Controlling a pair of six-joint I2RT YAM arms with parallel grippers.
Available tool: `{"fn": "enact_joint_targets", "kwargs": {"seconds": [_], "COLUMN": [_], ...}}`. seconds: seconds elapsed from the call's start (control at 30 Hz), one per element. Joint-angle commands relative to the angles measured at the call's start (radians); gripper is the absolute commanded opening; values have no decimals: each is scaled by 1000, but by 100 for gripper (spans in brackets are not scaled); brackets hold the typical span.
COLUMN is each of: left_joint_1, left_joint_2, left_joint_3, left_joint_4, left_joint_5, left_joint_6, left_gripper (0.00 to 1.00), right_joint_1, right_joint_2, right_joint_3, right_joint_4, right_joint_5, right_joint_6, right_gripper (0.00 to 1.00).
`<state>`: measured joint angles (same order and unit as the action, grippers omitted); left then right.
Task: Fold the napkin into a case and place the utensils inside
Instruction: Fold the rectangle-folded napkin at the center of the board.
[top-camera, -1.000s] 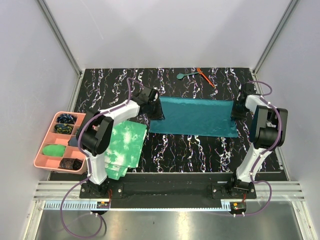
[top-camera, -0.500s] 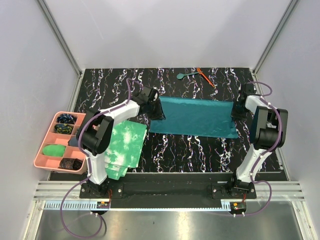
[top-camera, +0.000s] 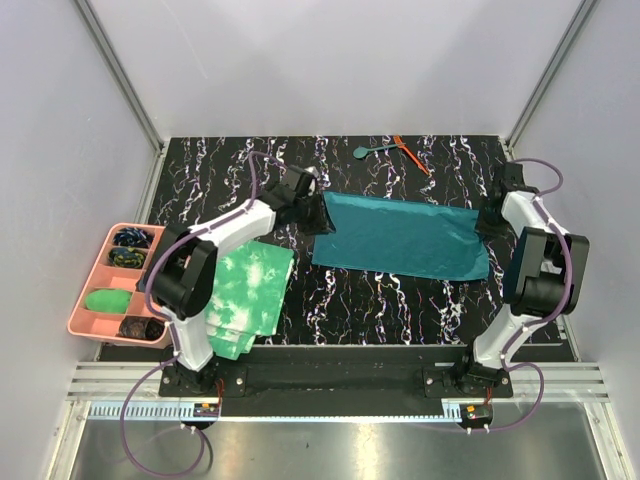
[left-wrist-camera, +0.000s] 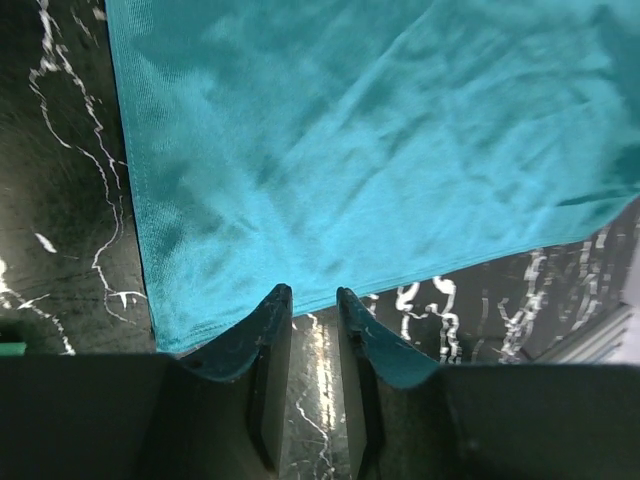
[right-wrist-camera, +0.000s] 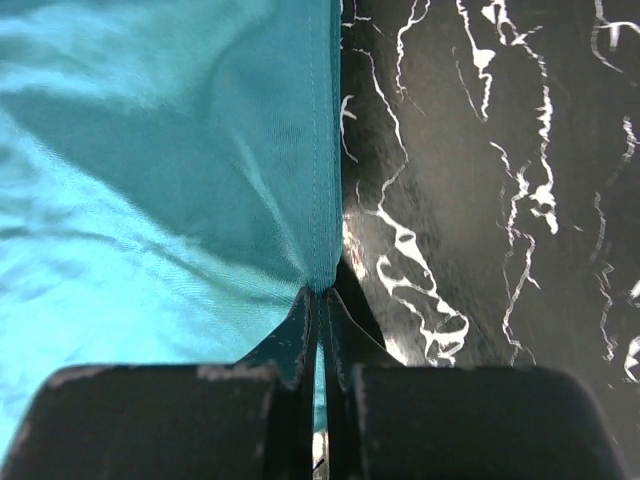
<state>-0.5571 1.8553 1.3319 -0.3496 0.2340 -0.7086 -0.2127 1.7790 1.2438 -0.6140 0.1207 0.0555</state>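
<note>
The jaws of the right gripper (right-wrist-camera: 320, 296) pinch the right edge of the napkin (top-camera: 400, 238). Those of the left gripper (left-wrist-camera: 312, 292) stand slightly apart at its left edge. The napkin lies spread on the tabletop (top-camera: 380, 300), with the spoon (top-camera: 368, 151) and orange stick (top-camera: 412, 155) beyond it.

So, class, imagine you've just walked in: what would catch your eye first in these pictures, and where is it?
The dark teal napkin spread across the middle of the black marbled table, its right edge pinched by the right end effector. Next, the pink tray at the table's left edge and the green-and-white cloth beside it.
</note>
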Motion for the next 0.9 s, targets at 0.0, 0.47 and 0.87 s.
{"fn": "enact_joint_targets", "kwargs": {"seconds": [0.0, 0.47, 0.87], "left_joint_1": [28, 103, 125], "left_joint_2": [-87, -134, -90], "left_joint_3": [27, -39, -68], "left_joint_4": [21, 24, 37], "left_joint_5": [48, 28, 15], "left_joint_6": [4, 35, 32], "left_gripper": [28, 31, 31], "right_joint_1": [36, 470, 641], "right_joint_2": [-95, 14, 230], "right_joint_3": [51, 308, 528], "right_joint_4": [-35, -159, -150], "right_joint_5": [-7, 19, -190], "right_joint_6": [1, 121, 274], "right_gripper": [0, 0, 0]}}
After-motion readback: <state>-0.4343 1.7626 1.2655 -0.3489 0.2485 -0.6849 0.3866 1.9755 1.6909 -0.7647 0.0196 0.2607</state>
